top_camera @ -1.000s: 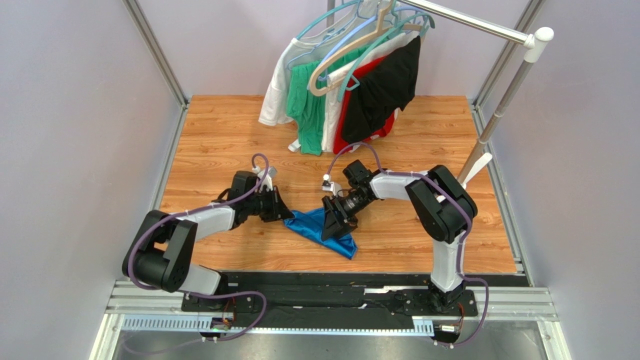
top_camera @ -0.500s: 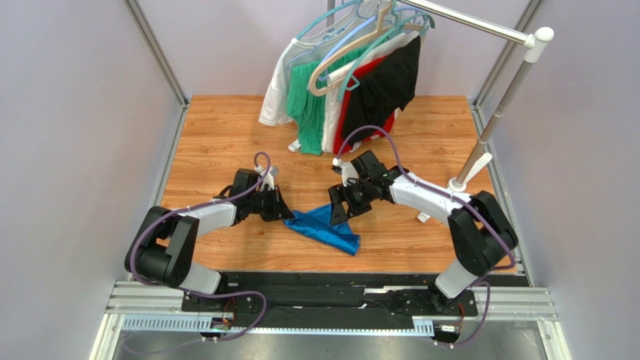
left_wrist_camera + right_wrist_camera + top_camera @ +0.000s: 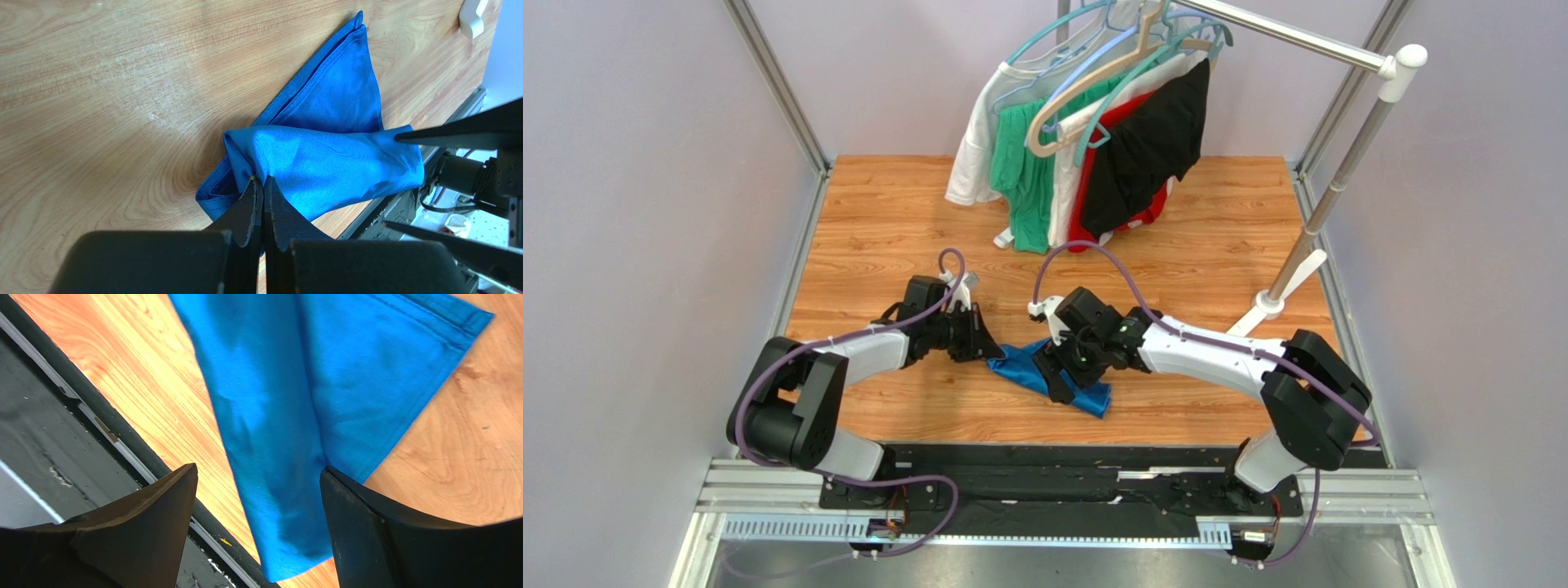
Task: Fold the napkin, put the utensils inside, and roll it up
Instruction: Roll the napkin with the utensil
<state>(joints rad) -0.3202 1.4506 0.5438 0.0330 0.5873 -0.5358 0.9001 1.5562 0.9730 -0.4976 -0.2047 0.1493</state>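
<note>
While the left hand is pinched shut on a bunched edge of the napkin at its 9 o'clock end, the right hand hangs over the cloth's middle with its jaws wide apart, holding nothing. Closing there could, I judge, catch several layers at once and drag the fold crooked, and the thin, shiny fabric might slip out of the left pinch. The napkin lies at about 6 o'clock on the surface, close to the near edge, so a pull toward 6 could slide it onto the black rail. It is royal blue, a rough folded triangle with a loose roll across it, its tip toward 5 o'clock.
</note>
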